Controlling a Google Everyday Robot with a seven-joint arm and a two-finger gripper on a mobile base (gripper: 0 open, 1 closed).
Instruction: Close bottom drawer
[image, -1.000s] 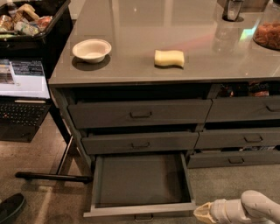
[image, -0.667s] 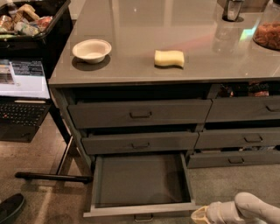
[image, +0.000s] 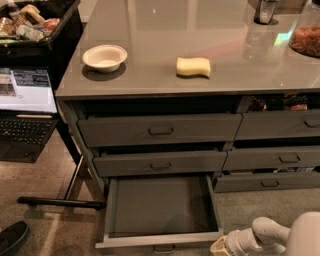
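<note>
The bottom drawer (image: 162, 205) stands pulled far out of the grey cabinet, low in the camera view. Its box is plain grey and empty. Its slim front panel (image: 160, 239) runs along the bottom edge, with the small dark pull handle (image: 164, 248) just inside the frame. My gripper (image: 218, 246) is at the bottom right, just right of the front panel's right end, on a white arm (image: 265, 235) that comes in from the right.
Above the open drawer are two taller-fronted drawers (image: 160, 130), slightly ajar. More drawers (image: 272, 157) are at right. The counter holds a white bowl (image: 104, 57), a yellow sponge (image: 193, 66) and a jar (image: 306, 35). A laptop (image: 25, 107) stands at left.
My gripper and arm have moved left along the bottom edge, closer to the right end of the drawer's front panel. The drawer has not moved.
</note>
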